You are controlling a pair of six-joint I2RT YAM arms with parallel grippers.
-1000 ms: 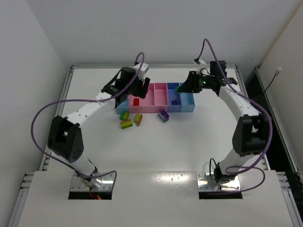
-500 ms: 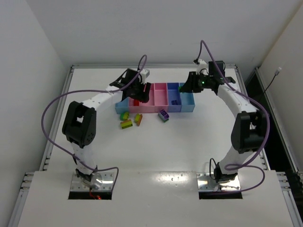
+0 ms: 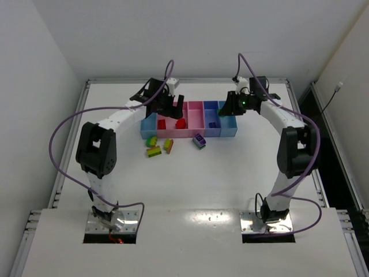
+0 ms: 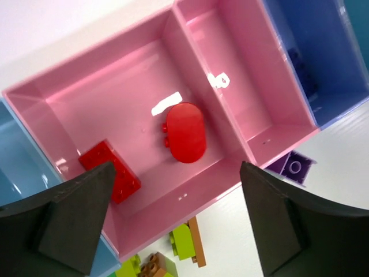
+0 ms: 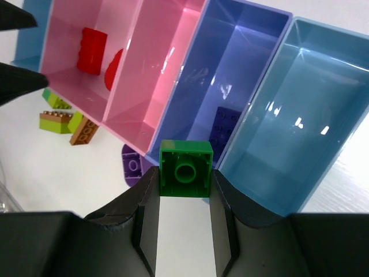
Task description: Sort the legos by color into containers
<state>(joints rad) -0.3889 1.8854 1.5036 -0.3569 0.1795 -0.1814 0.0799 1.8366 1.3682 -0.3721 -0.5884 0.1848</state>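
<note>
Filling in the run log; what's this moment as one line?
left claw: open over wide pink tray | inside: two red legos | right claw: shut on green lego, by periwinkle tray | loose: purple lego

arms (image 3: 115,120) white | joints (image 3: 95,151) black | cables (image 3: 52,140) purple | fingers (image 4: 75,219) dark grey

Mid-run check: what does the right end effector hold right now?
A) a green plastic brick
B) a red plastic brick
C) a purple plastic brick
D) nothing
A: the right wrist view shows the small green square plastic brick clamped between the two fingers of the right end effector.
</note>
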